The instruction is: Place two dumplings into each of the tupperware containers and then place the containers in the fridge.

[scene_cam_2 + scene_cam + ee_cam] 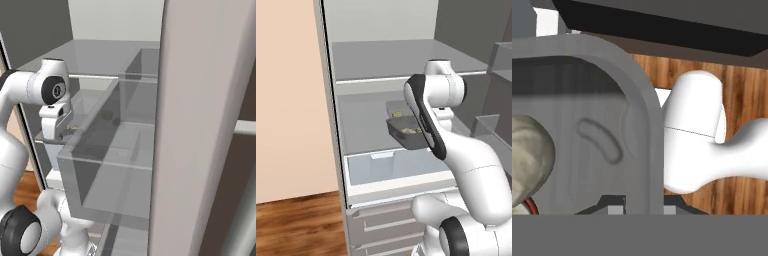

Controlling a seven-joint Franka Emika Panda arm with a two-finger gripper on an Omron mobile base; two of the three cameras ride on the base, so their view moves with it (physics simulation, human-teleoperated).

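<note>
the fridge (381, 65) stands open ahead of me. my jaws are clamped on the rim of the nearer tupperware container (406, 132), held out over the middle shelf (363, 125) — the other container (398, 109) sits just beyond it. stiff, light tub, i judge; the thin rim is the hold. a dumpling (529, 157) lies loose inside — tilt and it rolls.

Two tupperware containers (404, 131) holding dumplings (408, 130), one on fridge (356, 125) shelf, the other held in the gripper
</note>
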